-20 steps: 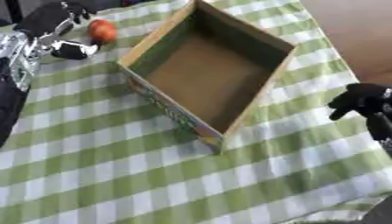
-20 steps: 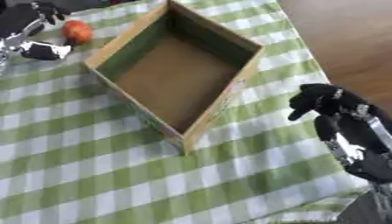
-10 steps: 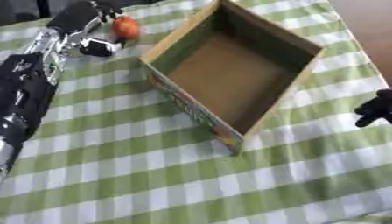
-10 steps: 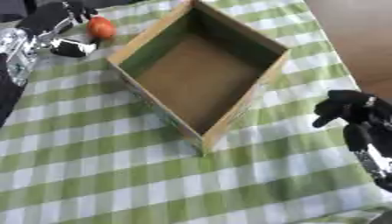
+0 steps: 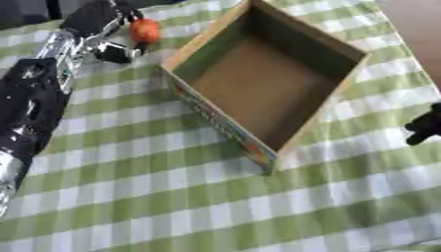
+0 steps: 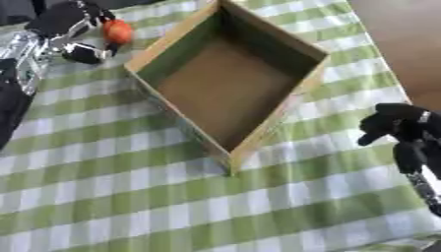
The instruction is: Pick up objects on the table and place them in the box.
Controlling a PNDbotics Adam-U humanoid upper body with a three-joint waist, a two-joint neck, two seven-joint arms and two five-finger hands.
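Orange-red round object (image 5: 144, 30), small and blurred, sits at the far left of the worktop (image 6: 258, 197), just beside the far left wall of the open brown cardboard box (image 5: 263, 81); you cannot make out what kind of thing it is. Your left hand (image 5: 102, 22) is right against it, dark fingers (image 6: 86, 52) curled round its near and left sides, though the blur keeps you from seeing whether it is lifted off the green-and-white checked cloth. The left forearm, black with silver parts, runs down the left edge and is cut off at the bottom corner.

The box lies askew in the middle, its inside bare brown, with a coloured printed strip on the near outer wall that you cannot read.

Your right hand (image 6: 398, 127) shows at the right edge, well apart from the box, black fingers curled in and holding nothing; in the left eye view only a tip of it shows.

A bare brown surface shows beyond the cloth at the upper right.
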